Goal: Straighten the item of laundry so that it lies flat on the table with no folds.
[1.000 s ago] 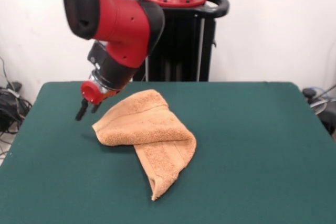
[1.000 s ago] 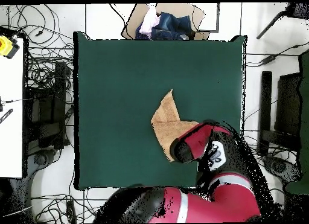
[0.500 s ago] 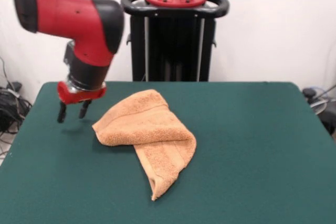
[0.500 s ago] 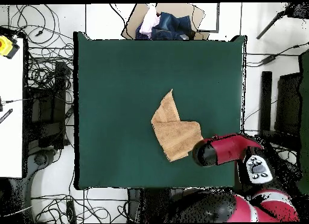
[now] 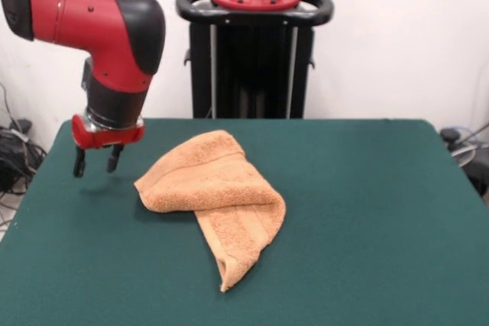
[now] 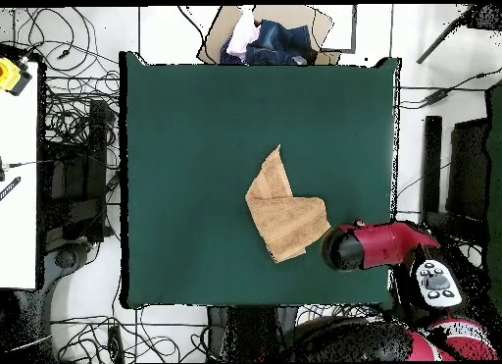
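One folded towel (image 5: 214, 196) on green table (image 5: 367, 211).

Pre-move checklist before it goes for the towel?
1. Towel flat: not ok, folded over itself, one end doubled across the other.
2. Towel fully on table: ok.
3. Gripper empty: ok, fingers apart, nothing between them.
4. Gripper clear of towel: ok, off to its side, not touching.
5. Tag visible: cannot tell.
6. Free corner to grasp: ok, pointed end nearest the front camera lies exposed.
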Available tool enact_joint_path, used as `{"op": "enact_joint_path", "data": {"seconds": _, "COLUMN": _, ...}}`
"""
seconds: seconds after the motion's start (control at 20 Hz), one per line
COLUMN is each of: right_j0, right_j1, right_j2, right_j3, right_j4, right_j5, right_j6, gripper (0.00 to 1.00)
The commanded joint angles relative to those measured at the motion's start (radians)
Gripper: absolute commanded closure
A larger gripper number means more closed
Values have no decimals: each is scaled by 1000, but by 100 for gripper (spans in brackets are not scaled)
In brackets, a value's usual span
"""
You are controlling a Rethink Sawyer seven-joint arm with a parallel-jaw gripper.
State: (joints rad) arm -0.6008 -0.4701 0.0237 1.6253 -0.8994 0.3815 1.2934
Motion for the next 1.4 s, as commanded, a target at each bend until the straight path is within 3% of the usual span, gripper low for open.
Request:
{"op": "enact_joint_path", "data": {"seconds": 0.05, "right_j0": 84, "right_j1": -2, "right_j2": 81, "right_j3": 6, "right_j4": 32, "right_j5": 40, "right_j6": 57, "gripper": 0}}
{"op": "enact_joint_path", "data": {"seconds": 0.2, "right_j0": 70, "right_j1": -8, "right_j2": 100, "right_j3": 10, "right_j4": 57, "right_j5": 80, "right_j6": 23, "gripper": 0}}
{"op": "enact_joint_path", "data": {"seconds": 0.55, "right_j0": -223, "right_j1": -20, "right_j2": 408, "right_j3": 152, "right_j4": 252, "right_j5": 121, "right_j6": -136, "gripper": 0}}
{"op": "enact_joint_path", "data": {"seconds": 1.0, "right_j0": -387, "right_j1": 29, "right_j2": 572, "right_j3": 215, "right_j4": 326, "right_j5": 140, "right_j6": -143, "gripper": 0}}
{"op": "enact_joint_path", "data": {"seconds": 1.4, "right_j0": -477, "right_j1": 76, "right_j2": 669, "right_j3": 239, "right_j4": 349, "right_j5": 157, "right_j6": -132, "gripper": 0}}
